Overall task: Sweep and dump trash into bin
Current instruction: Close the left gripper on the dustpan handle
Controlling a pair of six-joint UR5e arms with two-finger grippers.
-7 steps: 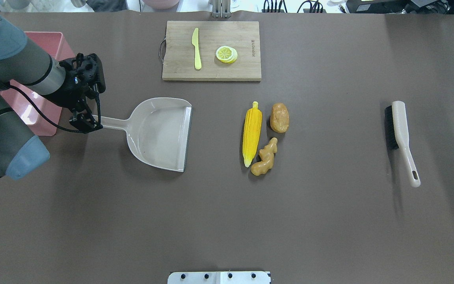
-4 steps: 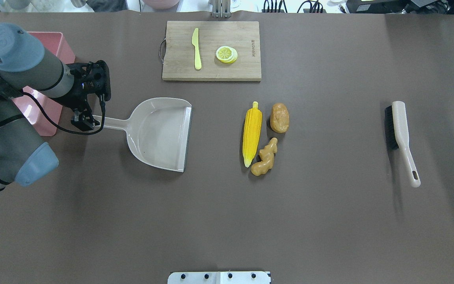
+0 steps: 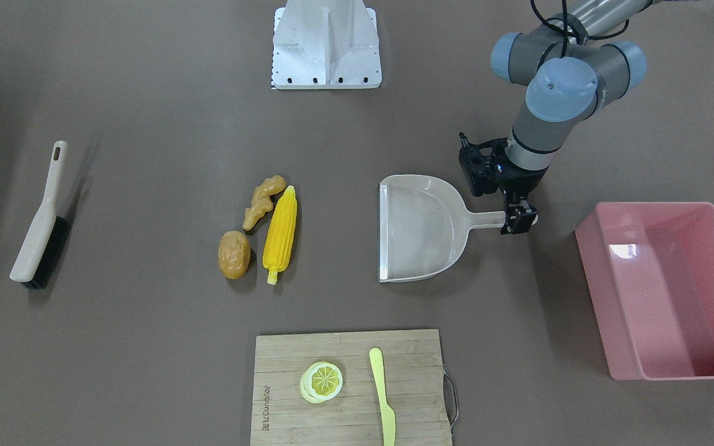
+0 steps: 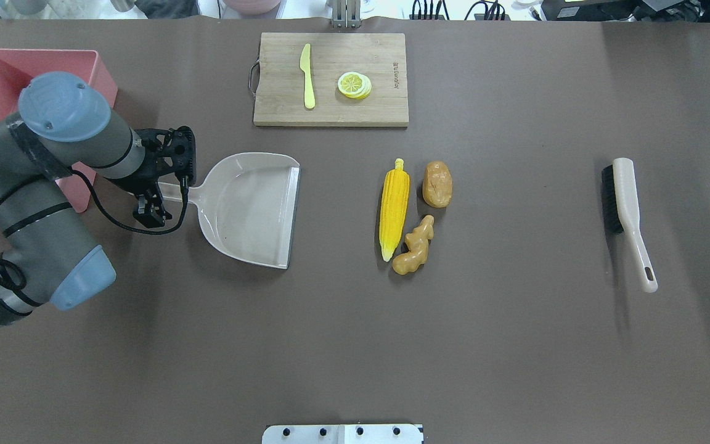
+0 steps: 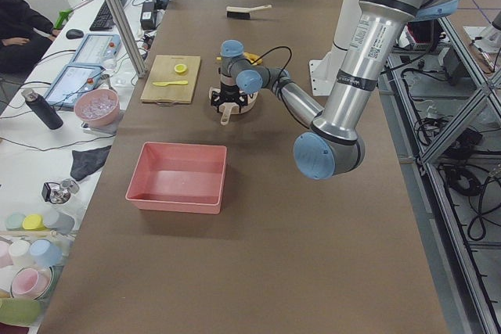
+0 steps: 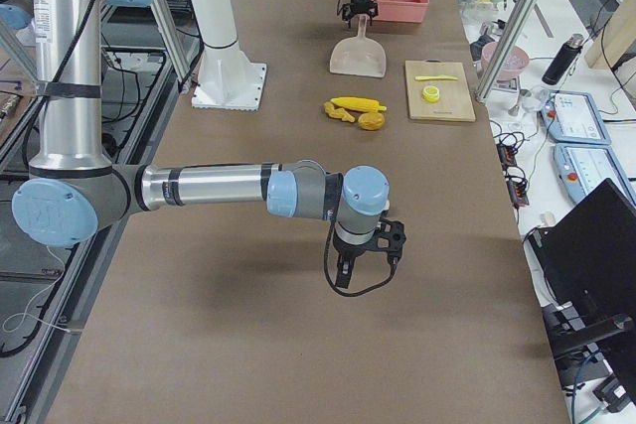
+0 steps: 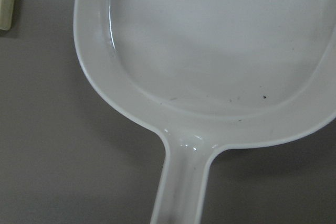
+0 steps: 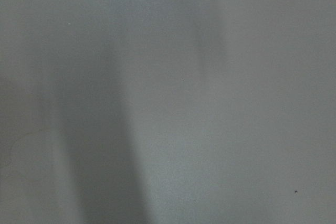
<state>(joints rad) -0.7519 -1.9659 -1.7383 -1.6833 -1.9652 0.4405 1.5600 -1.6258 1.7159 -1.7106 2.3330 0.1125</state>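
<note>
The left end effector [image 3: 519, 222] hangs at the tip of the beige dustpan [image 4: 250, 209] handle, on the left part of the desk [image 4: 355, 345]. I cannot tell whether its fingers clasp the handle or only stand over it. The left wrist camera shows just the handle and the pan's rounded back. The dustpan lies flat, its open mouth facing right towards the trash.

The corn cob [image 4: 394, 209], potato [image 4: 437, 184] and ginger root [image 4: 413, 246] lie together near the desk's middle. The potato is right of the cob's far end and the ginger root just beside its near end. The pink bin [image 3: 661, 291] stands at the far left, apart from the dustpan.

The right end effector [image 6: 348, 270] hangs over bare desk at the right end, and I cannot tell its spread. A brush [image 4: 629, 216] lies on the right. A cutting board [image 4: 386, 105] at the far edge carries a lemon slice [image 4: 354, 84] and a knife [image 4: 307, 77].
</note>
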